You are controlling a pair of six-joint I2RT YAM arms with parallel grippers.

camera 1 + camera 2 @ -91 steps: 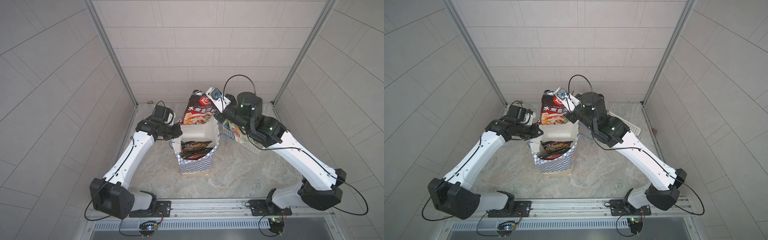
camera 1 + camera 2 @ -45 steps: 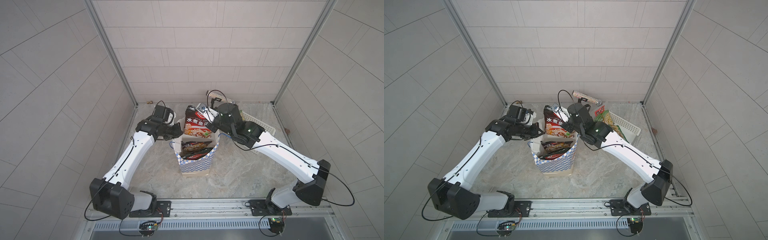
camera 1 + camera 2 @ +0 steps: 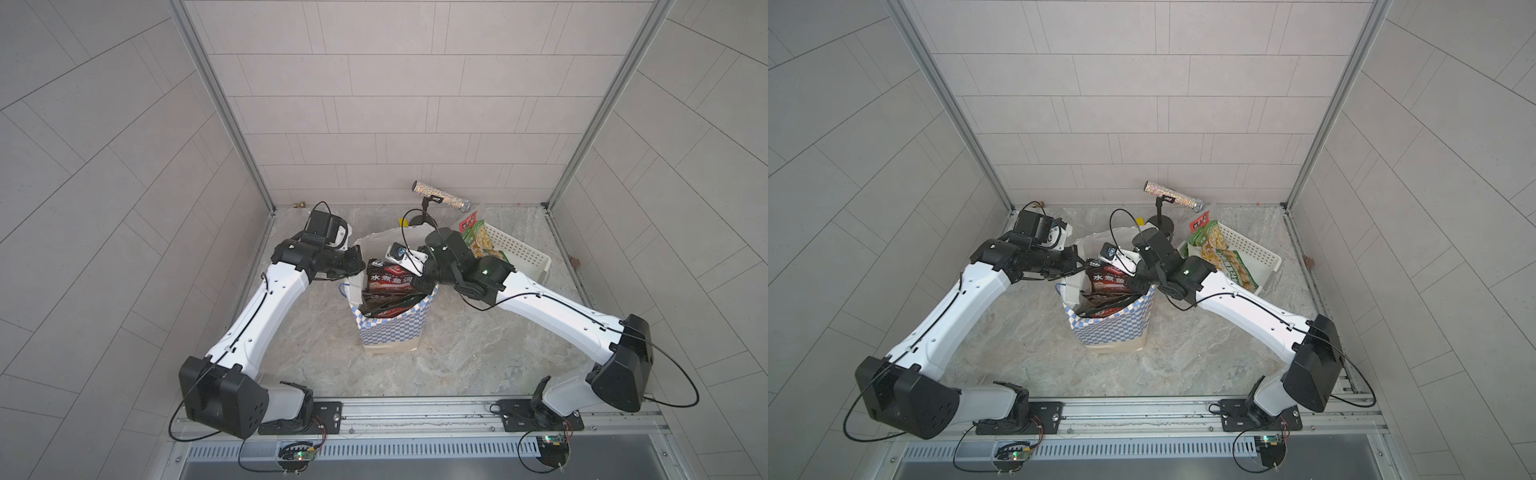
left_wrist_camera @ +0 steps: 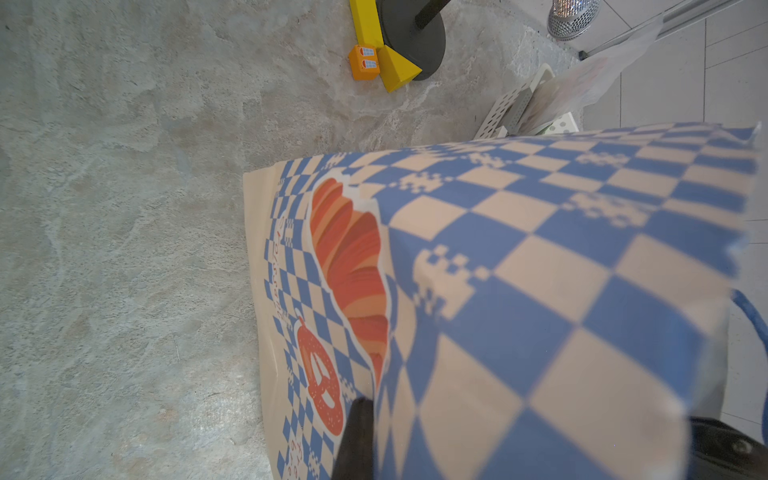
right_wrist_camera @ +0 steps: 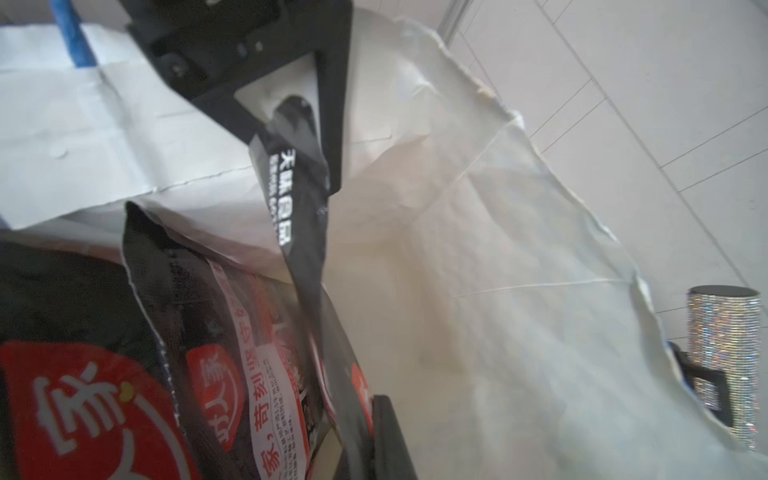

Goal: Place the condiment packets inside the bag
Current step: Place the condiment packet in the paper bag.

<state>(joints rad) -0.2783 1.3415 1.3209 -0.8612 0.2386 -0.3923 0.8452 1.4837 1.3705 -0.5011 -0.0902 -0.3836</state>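
Observation:
The blue-and-white checkered bag [image 3: 392, 332] [image 3: 1113, 326] stands upright mid-floor, its mouth open. My left gripper [image 3: 353, 266] is shut on the bag's left rim; one dark finger [image 4: 357, 432] presses the checkered wall [image 4: 540, 257]. My right gripper [image 3: 417, 284] [image 5: 365, 449] reaches into the bag's mouth, shut on a dark red-brown condiment packet [image 3: 388, 280] [image 3: 1108, 279] [image 5: 307, 249] that stands half inside. Other dark packets [image 3: 388, 311] lie deeper in the bag. Green packets [image 3: 482, 243] [image 3: 1219, 249] lean in the white basket [image 3: 525, 255] to the right.
A glittery cylinder on a black stand [image 3: 440, 195] [image 3: 1173, 194] stands behind the bag. A yellow block [image 4: 392, 66] and a small orange block [image 4: 365, 62] lie by the stand's base. Tiled walls close in the floor on three sides.
My right arm has come down and forward, lowering the dark packet from above the bag into its mouth. The left arm has kept its hold on the rim.

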